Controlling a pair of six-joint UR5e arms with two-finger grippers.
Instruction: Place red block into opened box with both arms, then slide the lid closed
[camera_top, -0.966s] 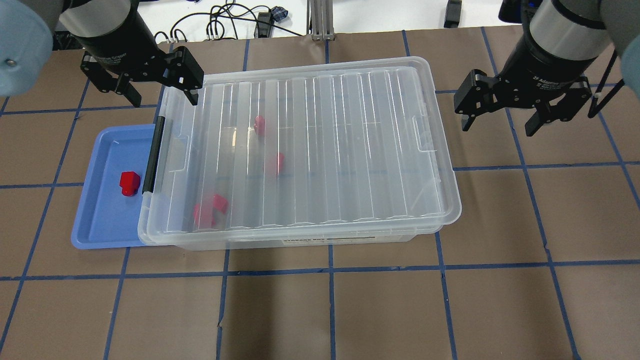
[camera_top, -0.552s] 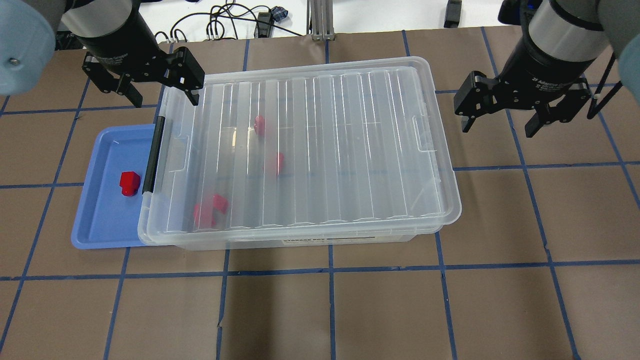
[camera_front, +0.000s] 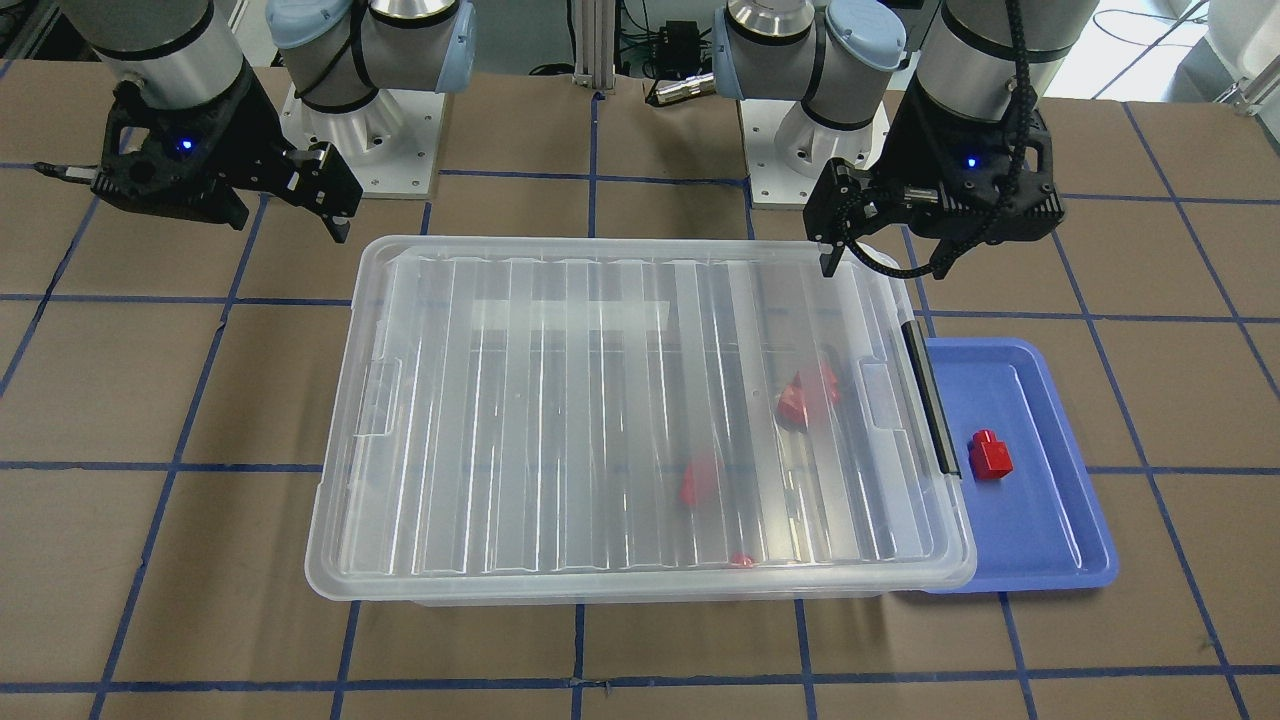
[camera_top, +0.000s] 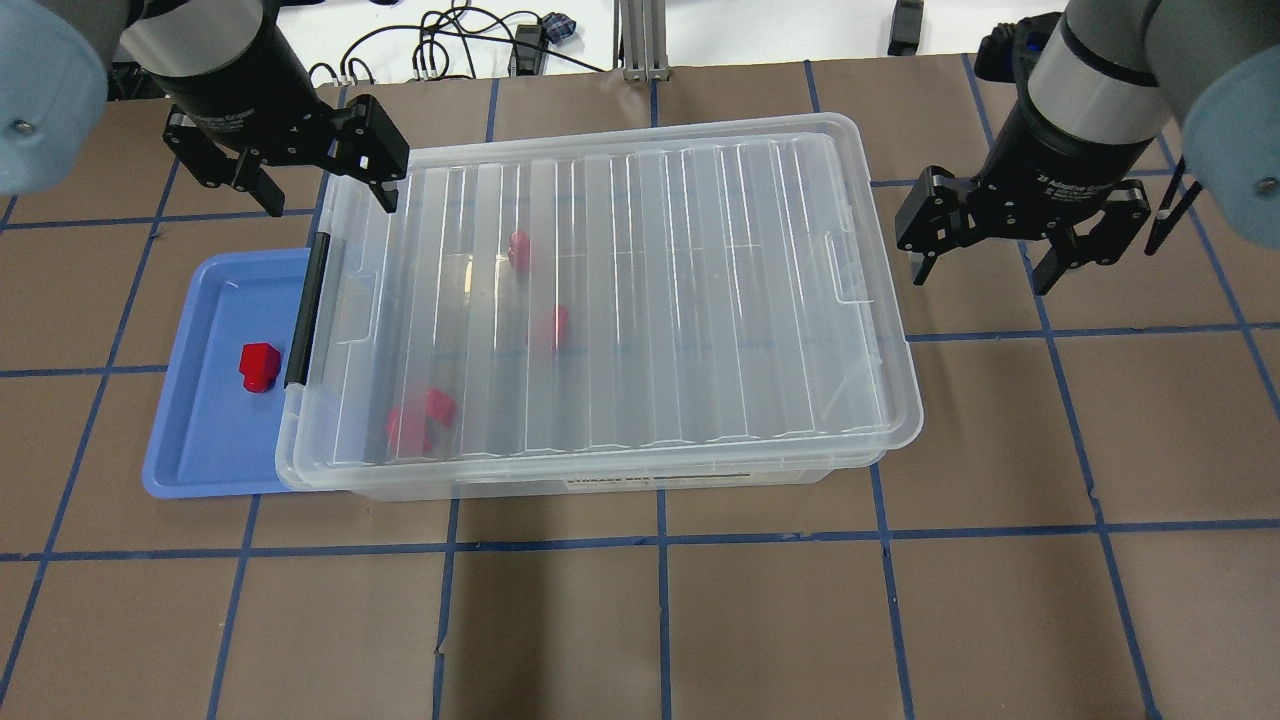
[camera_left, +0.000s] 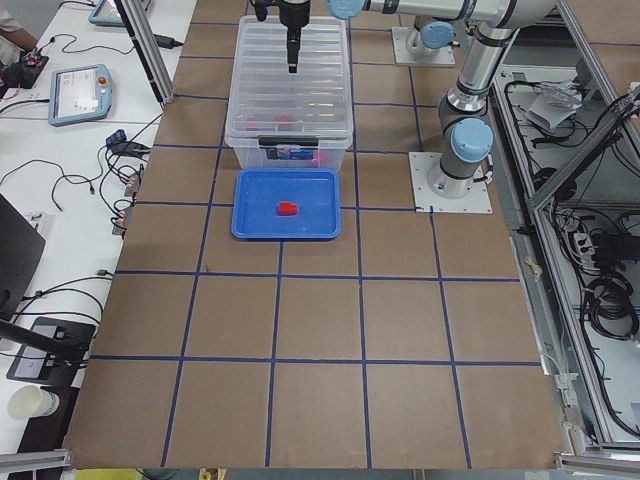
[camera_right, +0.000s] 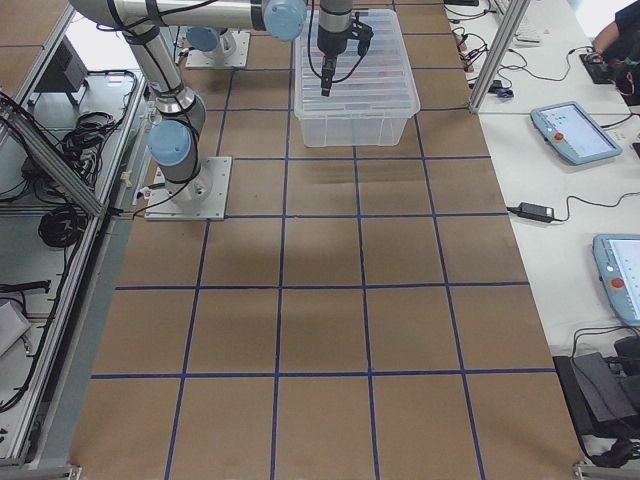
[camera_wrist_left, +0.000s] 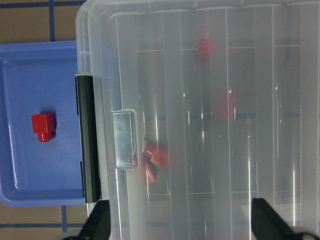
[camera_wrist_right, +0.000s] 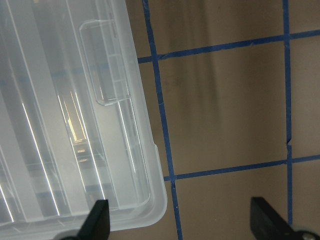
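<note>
Covering the box (camera_top: 600, 485), the lid (camera_top: 620, 290) lies nearly flush, with several red blocks (camera_top: 420, 420) showing blurred beneath it. One red block (camera_top: 259, 366) sits outside on the blue tray (camera_top: 200, 440), just beside the black bar (camera_top: 306, 310). Above that end's far corner the left gripper (camera_top: 330, 200) hangs spread wide and empty. The right gripper (camera_top: 982, 278), likewise released, hangs over the desk (camera_top: 700, 620) beside the opposite end.

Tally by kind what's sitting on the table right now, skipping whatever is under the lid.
Box: 1
Lid: 1
Tray: 1
Red block, in the tray: 1
Total: 4
</note>
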